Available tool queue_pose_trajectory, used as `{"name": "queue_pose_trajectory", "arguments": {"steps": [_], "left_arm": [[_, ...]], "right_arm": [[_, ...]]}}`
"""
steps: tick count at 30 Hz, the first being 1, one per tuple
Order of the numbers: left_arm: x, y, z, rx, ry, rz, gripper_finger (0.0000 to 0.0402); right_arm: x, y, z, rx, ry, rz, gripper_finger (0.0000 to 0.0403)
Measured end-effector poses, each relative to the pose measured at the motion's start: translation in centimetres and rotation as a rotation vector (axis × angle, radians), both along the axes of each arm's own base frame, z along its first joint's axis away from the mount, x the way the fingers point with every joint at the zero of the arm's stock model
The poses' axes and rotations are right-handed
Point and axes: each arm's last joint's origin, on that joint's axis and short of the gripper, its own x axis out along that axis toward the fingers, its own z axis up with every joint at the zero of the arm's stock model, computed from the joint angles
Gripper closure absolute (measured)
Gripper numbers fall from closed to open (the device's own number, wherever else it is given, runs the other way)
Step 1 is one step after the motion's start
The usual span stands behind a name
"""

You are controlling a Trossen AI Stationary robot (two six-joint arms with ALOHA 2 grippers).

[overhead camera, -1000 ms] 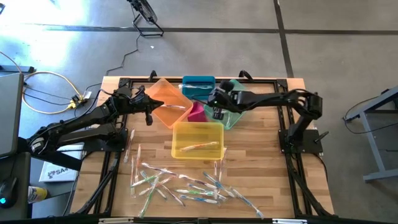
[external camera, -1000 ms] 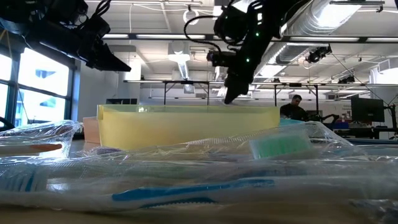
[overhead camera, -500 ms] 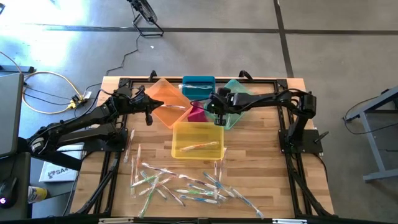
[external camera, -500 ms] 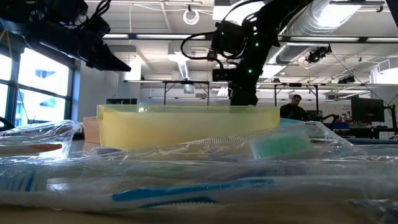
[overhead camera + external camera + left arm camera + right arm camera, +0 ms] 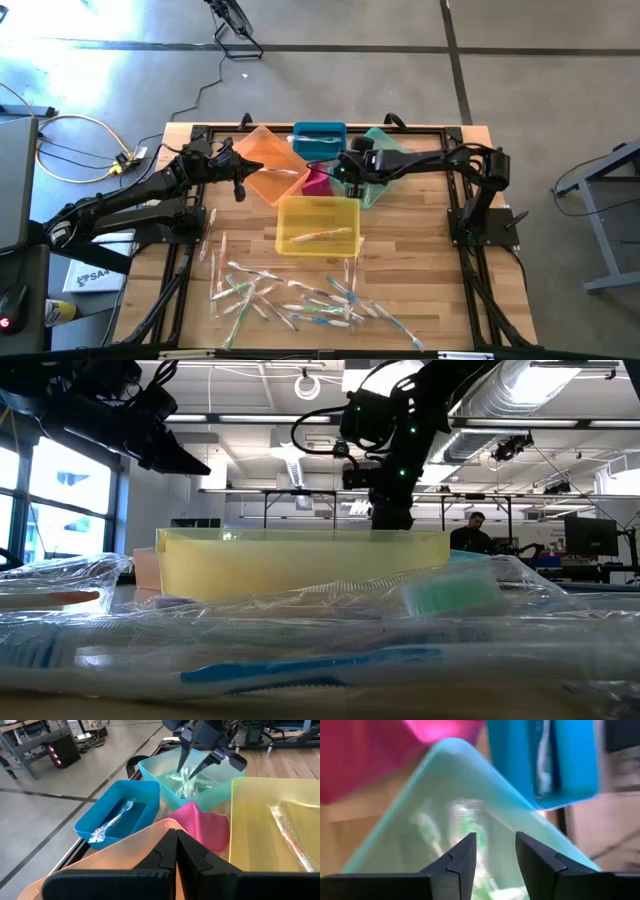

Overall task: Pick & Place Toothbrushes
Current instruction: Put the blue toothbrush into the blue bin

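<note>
Bins clustered at the back, loose brushes in front, on slatted wooden tabletop (image 5: pixel 420 270).

Orange translucent plastic bin (image 5: pixel 268 165) at left, blue plastic bin (image 5: pixel 319 138) behind centre, green translucent bin (image 5: pixel 385 165) at right, small pink bin (image 5: pixel 317 182) between them, yellow translucent bin (image 5: pixel 317 224) just in front. Wrapped toothbrushes (image 5: pixel 290 298) scattered nearer the front edge; single ones inside yellow, blue and orange bins, several in the green one. Right tool (image 5: pixel 197 762) above green bin; left tool (image 5: pixel 238 188) beside orange bin.

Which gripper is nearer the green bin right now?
Right. The right gripper hangs open directly over the green bin, fingers pointing down into it. The left gripper is shut, off at the orange bin's far side.
</note>
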Motion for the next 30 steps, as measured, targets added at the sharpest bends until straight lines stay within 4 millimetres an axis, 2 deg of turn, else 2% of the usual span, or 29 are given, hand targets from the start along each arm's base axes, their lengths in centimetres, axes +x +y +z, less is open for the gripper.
{"name": "queue_pose_trajectory", "arguments": {"steps": [7,23,30], "left_arm": [[0.0,0.0,0.0,0.0,0.0,0.0,0.0402],[0.0,0.0,0.0,0.001,-0.002,0.0,0.0402],[0.0,0.0,0.0,0.001,-0.001,0.0,0.0402]], "right_arm": [[0.2,1.6,1.3,-0.011,-0.009,-0.004,0.0274],[-1.3,9.2,7.3,0.166,-0.391,-0.132,0.0325],[-1.7,11.9,8.0,0.311,-0.526,-0.237,0.0328]]}}
